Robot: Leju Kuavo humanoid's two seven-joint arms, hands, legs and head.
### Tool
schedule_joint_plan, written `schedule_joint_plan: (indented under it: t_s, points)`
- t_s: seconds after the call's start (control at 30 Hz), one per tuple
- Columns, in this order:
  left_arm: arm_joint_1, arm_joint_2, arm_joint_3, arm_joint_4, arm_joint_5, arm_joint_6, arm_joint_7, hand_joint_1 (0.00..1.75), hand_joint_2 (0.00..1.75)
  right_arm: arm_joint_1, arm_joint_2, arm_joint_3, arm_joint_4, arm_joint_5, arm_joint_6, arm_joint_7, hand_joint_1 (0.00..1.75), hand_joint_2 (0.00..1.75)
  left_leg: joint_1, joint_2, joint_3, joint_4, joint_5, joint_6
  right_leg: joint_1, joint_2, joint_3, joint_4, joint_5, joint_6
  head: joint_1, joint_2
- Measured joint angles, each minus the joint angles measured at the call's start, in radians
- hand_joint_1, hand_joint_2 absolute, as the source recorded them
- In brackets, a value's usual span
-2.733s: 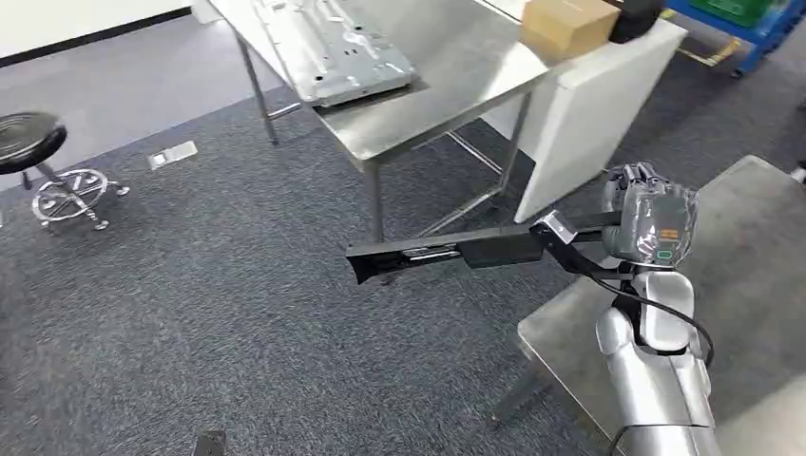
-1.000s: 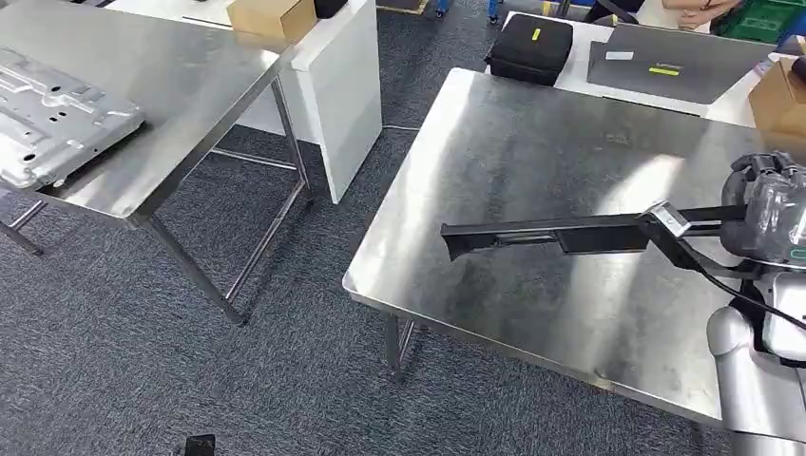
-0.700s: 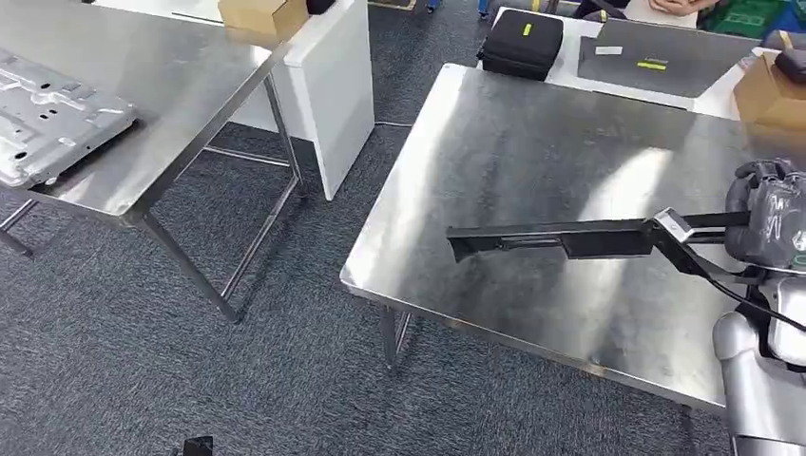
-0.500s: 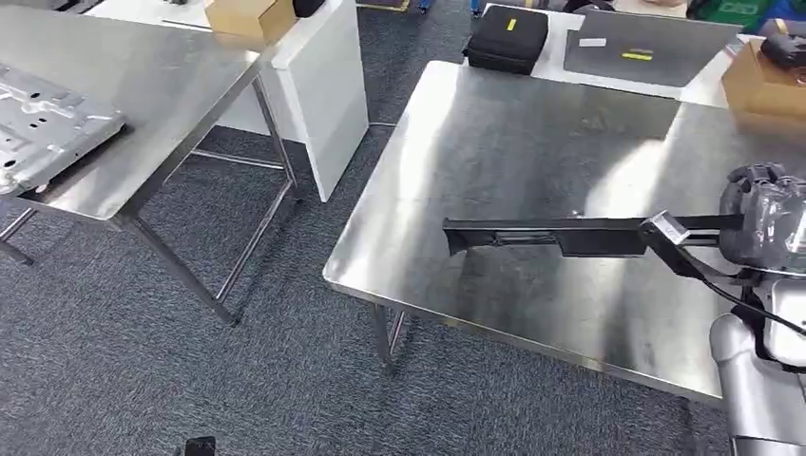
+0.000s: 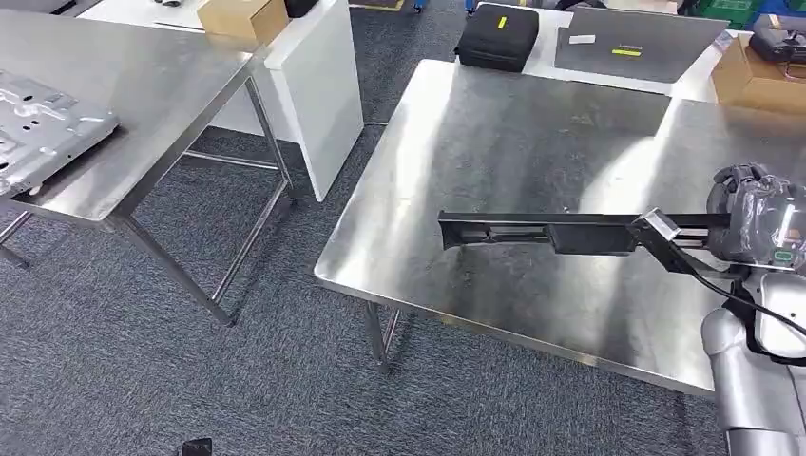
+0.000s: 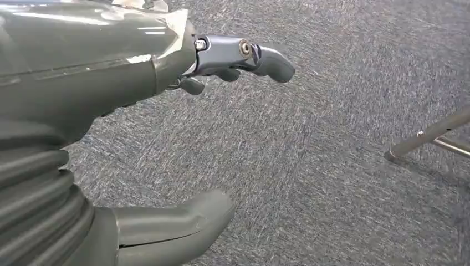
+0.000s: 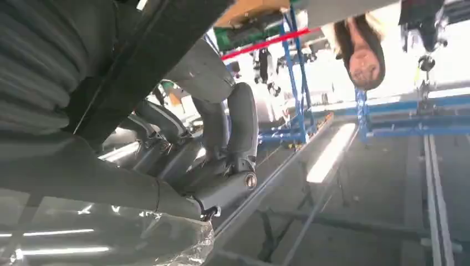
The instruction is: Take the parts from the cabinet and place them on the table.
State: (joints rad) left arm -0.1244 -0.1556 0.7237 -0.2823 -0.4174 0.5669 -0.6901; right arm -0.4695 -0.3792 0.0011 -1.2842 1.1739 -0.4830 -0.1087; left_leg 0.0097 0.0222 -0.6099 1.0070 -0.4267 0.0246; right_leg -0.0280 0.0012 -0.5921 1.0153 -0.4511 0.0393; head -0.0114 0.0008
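Your right hand holds the long black part over the worktop; next, lower it flat.

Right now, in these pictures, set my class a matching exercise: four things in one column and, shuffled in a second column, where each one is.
Things:
1. black bar
2. metal plate
3. black case
4. left hand

Places:
A. over the grey carpet
B. on the left steel table
C. held in the right hand above the near steel table
D. on the white surface behind the near table

Pairs: 1-C, 2-B, 3-D, 4-A
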Motion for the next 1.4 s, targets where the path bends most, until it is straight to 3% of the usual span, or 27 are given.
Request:
schedule_joint_plan:
  t_s: [0.1, 0.33, 0.77, 0.93, 1.2, 1.4]
  points:
    - [0.000, 0.001, -0.018, 0.000, 0.020, 0.000, 0.000, 0.00, 1.75, -0.077, -0.015, 0.001, 0.111, -0.025, 0.026, -0.026, 1.75, 1.75, -0.002, -0.001, -0.002, 0.000, 0.002, -0.009, 0.000, 0.000, -0.002, 0.000, 0.000, 0.000, 0.000, 0.000]
    - [0.001, 0.008, -0.053, 0.000, 0.037, -0.004, 0.000, 0.00, 1.75, -0.220, -0.047, 0.003, 0.348, -0.056, 0.045, -0.072, 1.75, 1.75, -0.011, -0.003, -0.006, 0.005, 0.002, -0.007, -0.002, -0.002, -0.004, 0.000, 0.002, 0.003, 0.000, 0.000]
    - [0.002, 0.018, -0.082, 0.000, 0.070, -0.001, 0.000, 0.00, 1.75, -0.338, -0.078, 0.019, 0.552, -0.055, 0.036, -0.091, 1.75, 1.75, -0.018, -0.003, -0.008, 0.008, -0.001, 0.001, -0.003, -0.002, -0.005, 0.000, 0.003, 0.006, 0.000, 0.000]
    - [0.003, 0.024, -0.106, 0.000, 0.082, -0.001, 0.000, 0.00, 1.75, -0.372, -0.105, 0.022, 0.629, -0.073, -0.005, -0.099, 1.75, 1.75, -0.019, -0.003, -0.010, 0.009, -0.001, 0.001, -0.003, -0.002, -0.005, 0.000, 0.003, 0.006, 0.000, 0.000]
    - [0.002, 0.029, -0.135, 0.000, 0.094, 0.002, 0.000, 0.00, 1.75, -0.387, -0.157, 0.018, 0.685, -0.111, -0.062, -0.114, 1.75, 1.75, -0.019, -0.003, -0.011, 0.010, -0.001, 0.003, -0.003, -0.002, -0.006, 0.000, 0.003, 0.006, 0.000, 0.000]
    - [0.003, 0.032, -0.151, 0.000, 0.108, 0.003, 0.000, 0.00, 1.75, -0.395, -0.174, 0.017, 0.709, -0.103, -0.061, -0.121, 1.75, 1.75, -0.019, -0.003, -0.011, 0.010, -0.001, 0.004, -0.004, -0.002, -0.007, 0.000, 0.004, 0.007, 0.000, 0.000]
